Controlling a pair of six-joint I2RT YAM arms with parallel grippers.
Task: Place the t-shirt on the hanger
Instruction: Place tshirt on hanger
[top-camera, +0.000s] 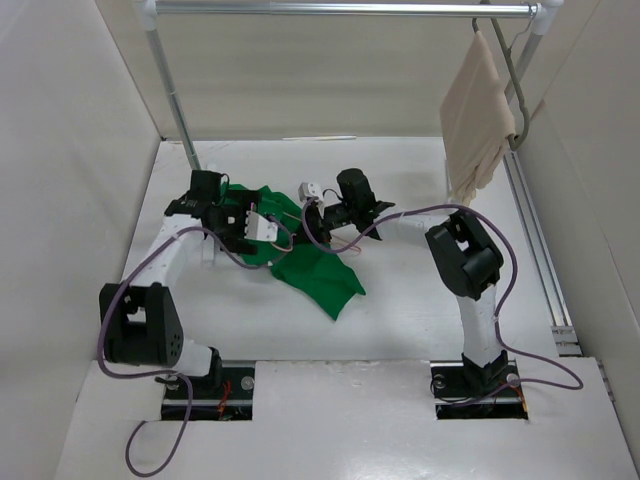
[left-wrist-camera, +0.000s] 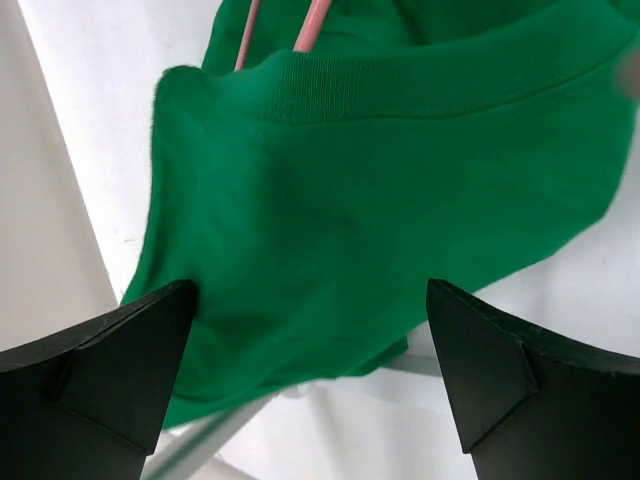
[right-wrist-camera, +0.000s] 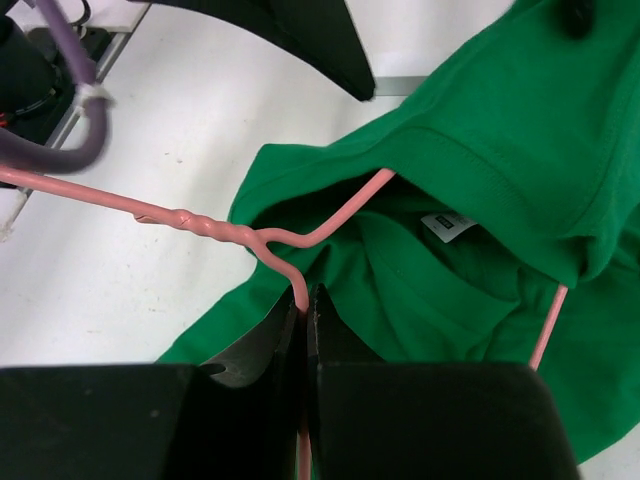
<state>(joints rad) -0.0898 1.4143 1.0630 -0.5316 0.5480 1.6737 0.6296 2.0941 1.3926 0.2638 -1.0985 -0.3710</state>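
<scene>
On the white counter (top-camera: 400, 330), in front of the metal rail (top-camera: 340, 8) and nearer its left post than its right, the bright green t-shirt (top-camera: 315, 275) is lying crumpled, its hem trailing away from the rail toward the arm bases. Two arms are meeting over the garment on the side that faces the rail.

The right gripper (right-wrist-camera: 305, 295) is pinching the thin pink wire hanger (right-wrist-camera: 330, 225). Its fingers (right-wrist-camera: 260, 350) are pressing together on the wire just below the twisted neck. From that pinch one wire shoulder is running into the shirt's open collar, where a small white label (right-wrist-camera: 445, 225) is showing, while another stretch of pink wire is passing under the green fabric (right-wrist-camera: 500, 130) at the collar's far side. The hook end is stretching off over bare counter.

The left gripper (left-wrist-camera: 310, 290) is hovering at the shirt's end closest to the rail's left post. Its black fingers (left-wrist-camera: 120, 360) are standing spread wide on either side of a fold of green cloth (left-wrist-camera: 350, 200), closing on nothing. Whether their tips are touching the fabric cannot be told. Beyond them the ribbed collar edge and two strands of the pink wire (left-wrist-camera: 310, 25) are showing.

From the rail's right end a thicker grey hanger (top-camera: 515, 70) is hanging with a beige cloth (top-camera: 475, 120) draped on it.
</scene>
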